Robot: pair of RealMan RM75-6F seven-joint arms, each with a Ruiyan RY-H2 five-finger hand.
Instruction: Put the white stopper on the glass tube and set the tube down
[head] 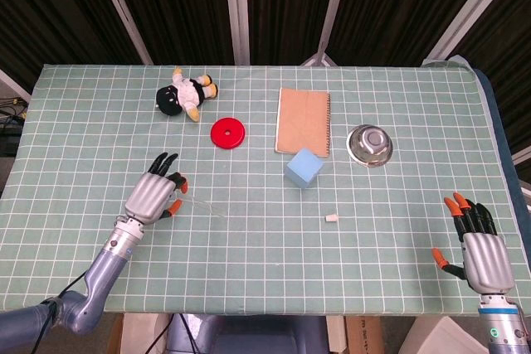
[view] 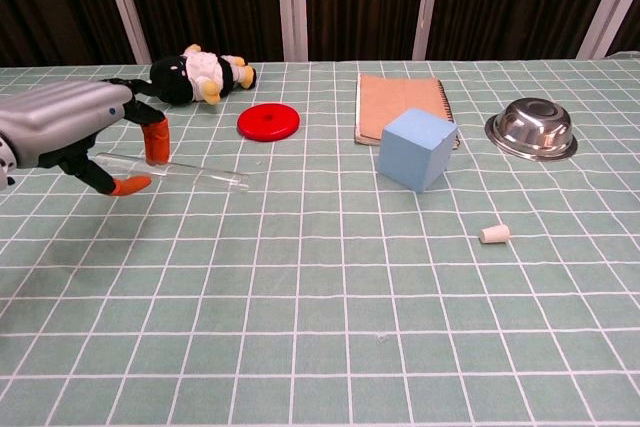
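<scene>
My left hand (head: 155, 196) (view: 72, 127) pinches one end of the clear glass tube (view: 190, 173) between thumb and a finger. The tube (head: 203, 205) hangs roughly level above the table at the left, its free end pointing right. The small white stopper (head: 331, 219) (view: 493, 234) lies alone on the green checked cloth, right of centre and well away from the tube. At the table's near right corner my right hand (head: 477, 246) hovers with fingers spread, holding nothing; only the head view shows it.
A blue cube (view: 417, 149) stands just behind the stopper. Farther back are a brown notebook (view: 402, 105), a steel bowl (view: 531, 127), a red disc (view: 268, 121) and a plush toy (view: 200, 74). The table edge (head: 249, 314) runs along the front.
</scene>
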